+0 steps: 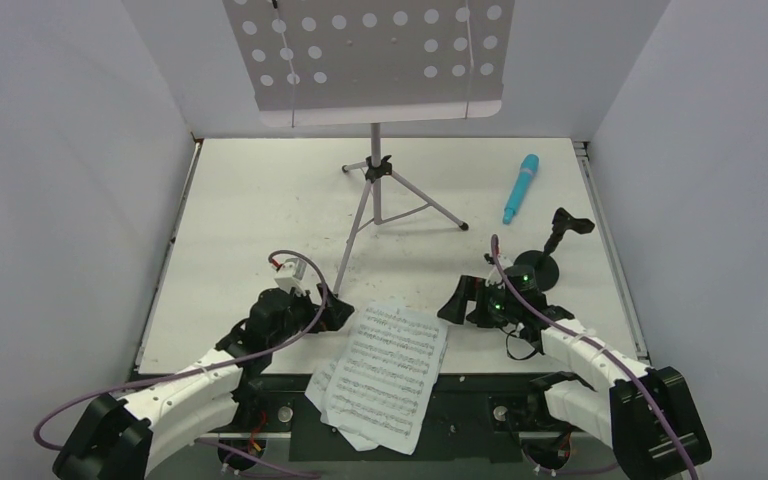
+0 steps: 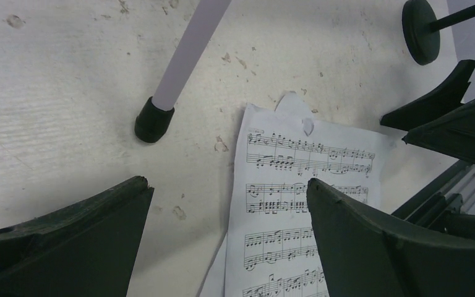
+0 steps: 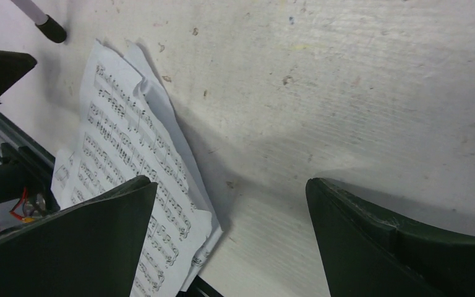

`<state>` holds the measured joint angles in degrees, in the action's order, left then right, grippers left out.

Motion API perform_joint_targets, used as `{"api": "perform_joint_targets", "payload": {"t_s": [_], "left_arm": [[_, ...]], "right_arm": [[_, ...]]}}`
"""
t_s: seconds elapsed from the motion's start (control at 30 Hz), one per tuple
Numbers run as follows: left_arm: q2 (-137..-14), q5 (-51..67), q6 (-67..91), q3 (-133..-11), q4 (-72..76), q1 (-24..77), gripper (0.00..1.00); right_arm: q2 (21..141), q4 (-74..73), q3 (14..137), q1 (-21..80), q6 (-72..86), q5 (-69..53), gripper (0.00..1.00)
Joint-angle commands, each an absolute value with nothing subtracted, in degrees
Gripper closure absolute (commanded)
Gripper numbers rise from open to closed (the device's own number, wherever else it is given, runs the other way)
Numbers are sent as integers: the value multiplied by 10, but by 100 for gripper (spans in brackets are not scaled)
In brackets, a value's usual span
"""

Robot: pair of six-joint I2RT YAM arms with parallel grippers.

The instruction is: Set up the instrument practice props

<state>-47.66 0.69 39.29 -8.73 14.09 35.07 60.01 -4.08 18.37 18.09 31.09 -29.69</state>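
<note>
Lilac music stand (image 1: 376,175) upright on its tripod, upper centre of the overhead view; no paper seen on its perforated tray (image 1: 370,60). White sheet-music pages (image 1: 385,370) lie loose and fanned at lower centre, hanging over the near edge of the desk (image 1: 250,220). Turquoise microphone (image 1: 521,188) lies flat at upper right, well apart from the black mic stand (image 1: 540,268), which stands at right with its clip (image 1: 572,223) empty. Left hand (image 1: 338,312) just left of the pages, right hand (image 1: 463,303) just right of them; neither carries anything. Left wrist view: fingers spread wide, nothing between them; the pages' top corner shows in the gap, toward the right finger. A rubber foot (image 2: 153,120) of the tripod at upper left, the mic stand's round base at upper right. Right wrist view: fingers likewise spread wide and empty over bare desk, pages at left of frame, partly behind the left finger. Judgement: setup barely begun. Both stands are up; left to do, pages onto the tray and microphone into the clip. Pages look like the first pick, with both hands flanking them.
</note>
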Motion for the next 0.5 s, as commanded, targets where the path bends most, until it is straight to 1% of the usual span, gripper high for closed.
{"api": "perform_joint_targets", "payload": {"t_s": [0.0,0.17,0.23,0.37,0.47], "left_arm": [[-511,106,425,-135,150,330,4],[-575,199,423,-171,148,298,4],[-601,217,438,-181,148,287,4],[-645,257,465,-191,161,265,3],[-668,282,479,-191,180,252,3]], "right_arm": [[596,10,165,203,339,-347,3],[593,19,162,237,353,-338,15],[595,28,159,252,357,-330,19],[607,59,152,259,362,-325,33],[618,85,149,261,363,-328,38]]}}
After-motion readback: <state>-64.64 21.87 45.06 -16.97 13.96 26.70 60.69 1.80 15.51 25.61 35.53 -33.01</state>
